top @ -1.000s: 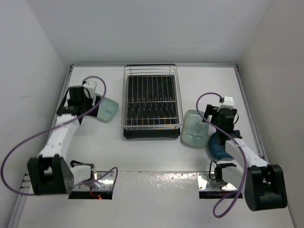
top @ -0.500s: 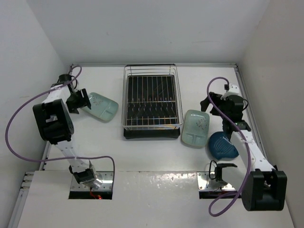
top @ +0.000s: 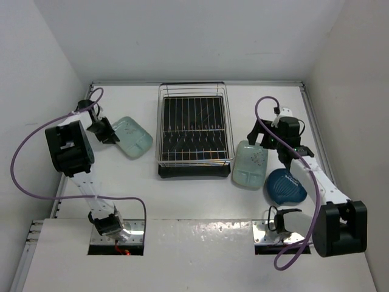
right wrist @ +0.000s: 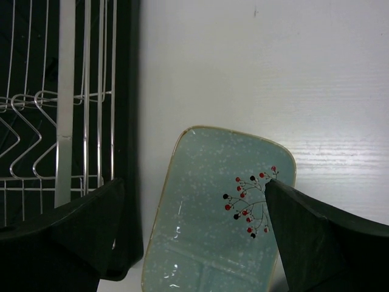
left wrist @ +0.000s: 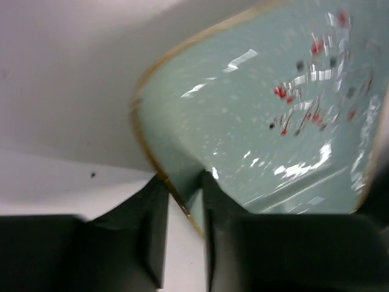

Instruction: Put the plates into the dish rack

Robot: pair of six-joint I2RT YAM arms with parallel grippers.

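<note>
From above, the dish rack [top: 194, 129] stands in the middle of the table [top: 194, 204], towards the far side, and all three plates are outside it. The left mint plate [top: 132, 136] sits left of the rack with a strip of bare table between its edge and the rack's left side. The left gripper [top: 109, 132] meets the plate's outer edge, close to the left wall. The right mint plate [top: 250, 164] lies just beside the rack's near right corner. The blue plate [top: 285, 187] is at its near right corner; whether they touch I cannot tell. The right gripper [top: 258, 137] hangs over the mint plate's far end.

In the left wrist view, the two fingers [left wrist: 146, 225] stand close together and are closing on the plate's gold-lined rim between them.

In the right wrist view, the fingers [right wrist: 61, 237] are spread wide, the right one overlapping the plate below. The plate's long left edge runs just beside the rack's black base tray
</note>
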